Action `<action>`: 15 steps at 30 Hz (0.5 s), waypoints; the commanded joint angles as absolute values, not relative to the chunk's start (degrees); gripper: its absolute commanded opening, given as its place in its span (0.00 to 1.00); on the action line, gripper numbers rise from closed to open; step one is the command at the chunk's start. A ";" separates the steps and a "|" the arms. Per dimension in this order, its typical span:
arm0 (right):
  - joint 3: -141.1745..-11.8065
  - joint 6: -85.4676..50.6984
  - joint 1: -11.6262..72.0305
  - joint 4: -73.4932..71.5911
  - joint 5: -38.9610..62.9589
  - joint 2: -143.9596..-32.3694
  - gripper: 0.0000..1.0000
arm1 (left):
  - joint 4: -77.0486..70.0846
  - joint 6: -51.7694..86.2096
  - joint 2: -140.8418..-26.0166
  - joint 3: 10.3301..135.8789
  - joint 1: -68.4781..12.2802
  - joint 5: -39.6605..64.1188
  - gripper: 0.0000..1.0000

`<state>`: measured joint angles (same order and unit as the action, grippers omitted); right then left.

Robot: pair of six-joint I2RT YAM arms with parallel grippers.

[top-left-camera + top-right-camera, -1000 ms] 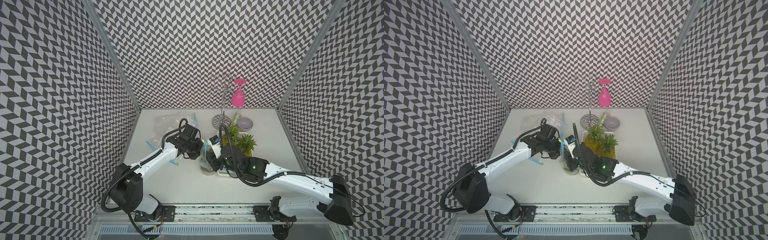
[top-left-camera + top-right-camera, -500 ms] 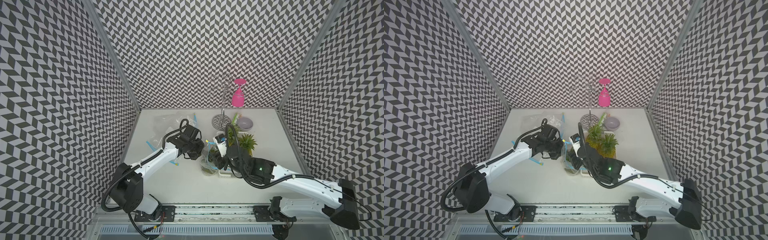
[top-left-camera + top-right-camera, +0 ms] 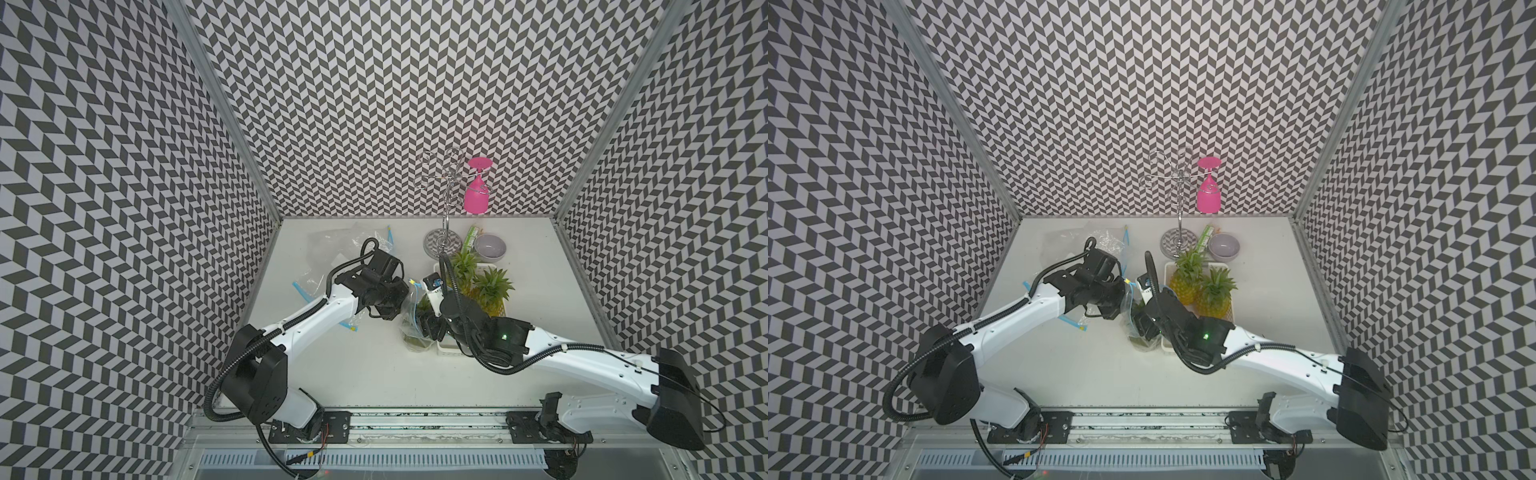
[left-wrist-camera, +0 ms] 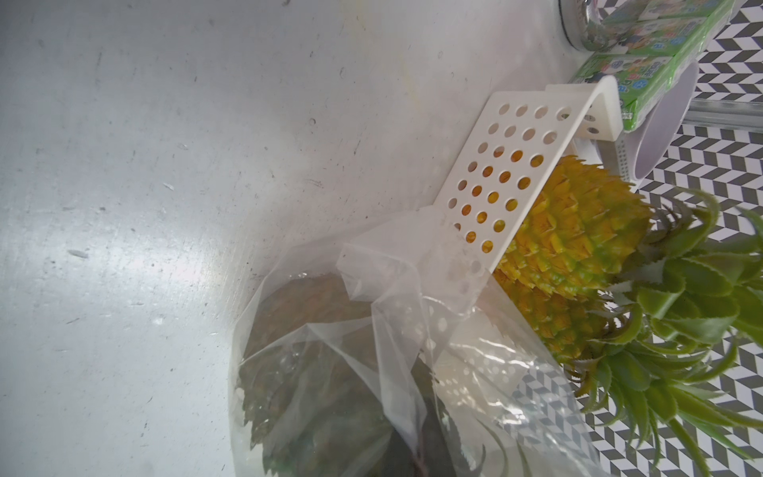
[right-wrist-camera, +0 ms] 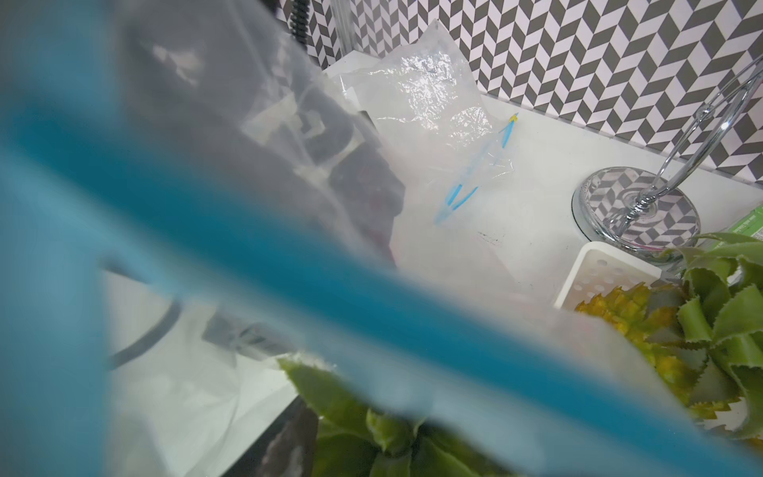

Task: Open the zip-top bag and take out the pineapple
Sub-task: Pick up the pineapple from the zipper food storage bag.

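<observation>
Table (image 3: 365, 374) bare along the near edge, both arms reaching in over it. At mid-table, zip-top bag (image 3: 409, 320) held up between the two grippers, just beside a white basket (image 3: 449, 366). Left gripper (image 3: 402, 300) clenched on the bag's top edge, next to the yellow slider (image 3: 411, 281). Right gripper (image 3: 426, 328) at the bag's mouth on the basket side; fingers hidden by plastic and arm, so cannot tell whether spread or closed. From the right wrist, blue zip strip (image 5: 289, 264) blurred straight across the lens, green leaves (image 5: 351, 413) beneath it. Pineapple (image 4: 297, 314) inside the bag, low down, seen through the plastic from the left wrist. Two more pineapples (image 3: 1214, 305) in the basket, touching each other. Farther back, empty bags (image 3: 336, 245) crumpled behind the left arm. Nearest the back wall, grey bowl (image 3: 490, 248), green carton (image 3: 471, 237) and wire rack (image 3: 436, 241), with a pink glass (image 3: 476, 199) hanging upside down from it.
</observation>
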<state>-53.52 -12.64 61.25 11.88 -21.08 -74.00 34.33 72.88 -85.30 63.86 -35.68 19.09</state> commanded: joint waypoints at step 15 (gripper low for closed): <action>-53.62 -12.75 57.37 10.08 -16.15 -80.33 0.00 | 41.85 72.19 -85.01 68.91 -37.79 13.80 0.00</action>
